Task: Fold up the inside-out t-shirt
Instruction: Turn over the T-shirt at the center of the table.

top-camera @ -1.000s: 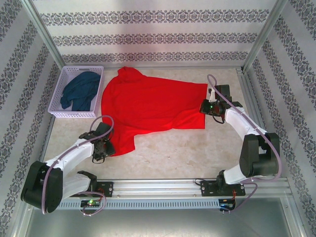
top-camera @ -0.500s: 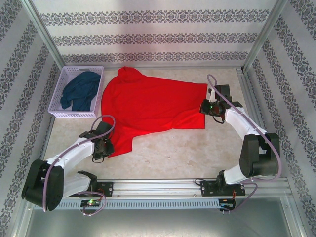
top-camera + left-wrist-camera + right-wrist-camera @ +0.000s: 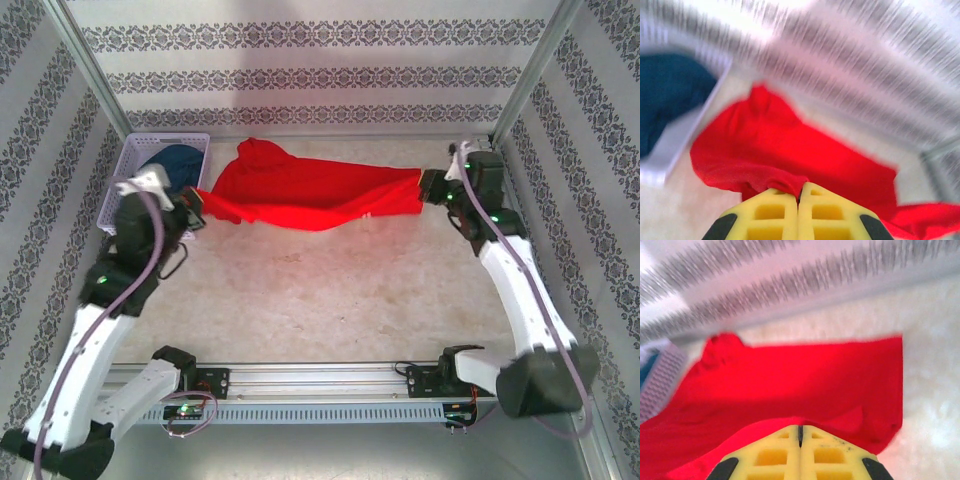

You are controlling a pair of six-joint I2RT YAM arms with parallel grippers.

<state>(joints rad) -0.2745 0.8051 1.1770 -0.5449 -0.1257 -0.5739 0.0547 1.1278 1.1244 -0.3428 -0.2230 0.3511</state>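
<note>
This is a robot test cell in a lab, dressed to look faintly domestic. Panels (image 3: pixel 320 60) printed with grey damask wallpaper bands close in the pale stone-look table (image 3: pixel 330 300) at 9, 12 and 3 o'clock, framed by bare aluminium posts (image 3: pixel 536 70). An aluminium rail (image 3: pixel 320 375) with exposed wiring runs along 6 o'clock and carries white robot arms (image 3: pixel 520 290). The props are laundry: a red t-shirt (image 3: pixel 300 190) toward 12 o'clock, and a lilac plastic basket (image 3: pixel 165 137) at 10 o'clock holding a dark blue garment (image 3: pixel 180 160).
</note>
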